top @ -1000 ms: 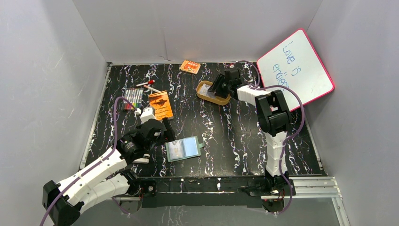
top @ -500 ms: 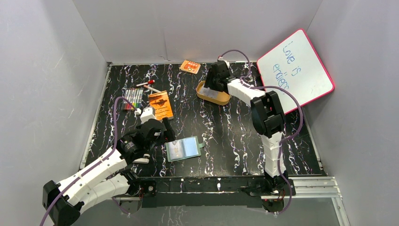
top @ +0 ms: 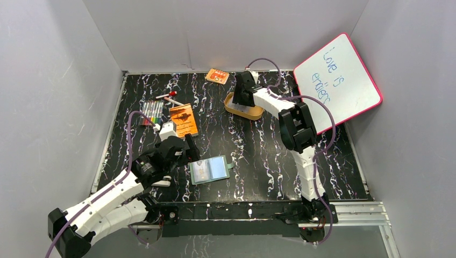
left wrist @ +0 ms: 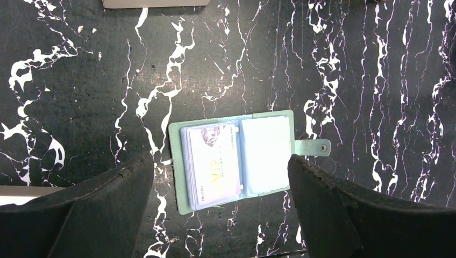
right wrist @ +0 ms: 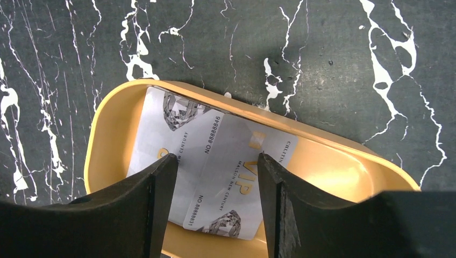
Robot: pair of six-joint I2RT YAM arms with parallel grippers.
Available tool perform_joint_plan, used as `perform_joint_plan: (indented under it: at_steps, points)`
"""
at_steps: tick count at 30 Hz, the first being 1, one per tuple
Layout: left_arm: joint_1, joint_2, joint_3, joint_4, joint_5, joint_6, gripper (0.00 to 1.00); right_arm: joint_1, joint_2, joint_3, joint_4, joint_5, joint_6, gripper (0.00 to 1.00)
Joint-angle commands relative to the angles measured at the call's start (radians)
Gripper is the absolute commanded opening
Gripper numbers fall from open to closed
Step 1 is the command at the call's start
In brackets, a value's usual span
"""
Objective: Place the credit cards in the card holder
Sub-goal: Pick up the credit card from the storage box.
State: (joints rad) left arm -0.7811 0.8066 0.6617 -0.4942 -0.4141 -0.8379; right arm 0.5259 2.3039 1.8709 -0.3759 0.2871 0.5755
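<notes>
The green card holder [top: 209, 170] lies open near the front of the table, with a VIP card in its left pocket [left wrist: 215, 164]. My left gripper [left wrist: 220, 215] is open and hovers over it, empty; it also shows in the top view [top: 188, 150]. Two pale credit cards [right wrist: 231, 161] lie overlapping in the tan oval tray [right wrist: 344, 172]. My right gripper [right wrist: 215, 199] is open, its fingers [right wrist: 156, 204] astride the upper card, just above it. In the top view the right gripper [top: 242, 94] is over the tray [top: 253, 113].
An orange booklet [top: 183, 119], coloured pens [top: 152, 112], a red-capped marker [top: 169, 97] and an orange patterned packet [top: 216, 76] lie at the back left. A pink-framed whiteboard [top: 337, 78] leans at the back right. Grey walls enclose the table.
My right gripper has swung left and turned over the tray, now pointing down at the cards. The left arm and the card holder have stayed still.
</notes>
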Motion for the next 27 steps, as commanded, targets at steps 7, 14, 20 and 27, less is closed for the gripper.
perform_joint_plan:
  at_steps: [7, 14, 20, 27]
  points:
    - [0.000, -0.025, 0.021, 0.001, -0.015, 0.008, 0.91, 0.005, -0.018, 0.002, -0.049, 0.026, -0.023, 0.53]
    - [0.000, -0.023, 0.021, 0.001, -0.012, 0.007, 0.91, 0.003, -0.081, -0.066, -0.019, 0.051, -0.032, 0.33]
    - [0.000, -0.024, 0.021, 0.002, -0.008, 0.007, 0.91, -0.003, -0.121, -0.111, -0.006, 0.061, -0.038, 0.23]
    - [0.000, -0.028, 0.022, 0.001, -0.006, 0.009, 0.91, -0.009, -0.164, -0.144, 0.001, 0.064, -0.043, 0.12]
